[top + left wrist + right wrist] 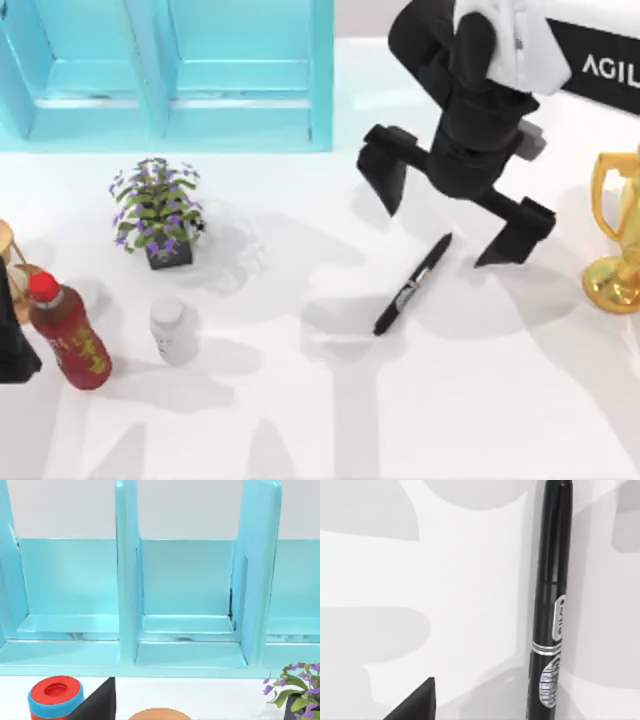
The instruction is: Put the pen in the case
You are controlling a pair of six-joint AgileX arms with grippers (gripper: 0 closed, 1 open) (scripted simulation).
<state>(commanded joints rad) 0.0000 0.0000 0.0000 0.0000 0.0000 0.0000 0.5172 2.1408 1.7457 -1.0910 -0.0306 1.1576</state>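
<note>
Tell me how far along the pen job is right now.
Nothing is finished: the pen lies flat on the table, apart from the blue case. In hand: the right gripper hangs open above the pen's upper end. Left: grasping, carrying and placing it. The left gripper sits at the table's left edge.

Black arm, white shell, black two-fingered right claw [458, 218]

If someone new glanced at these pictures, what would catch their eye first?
Probably the right gripper, open and hovering above the black pen lying on the white table right of centre. Next, the turquoise case along the far edge, and the gold trophy at the right edge.
</note>
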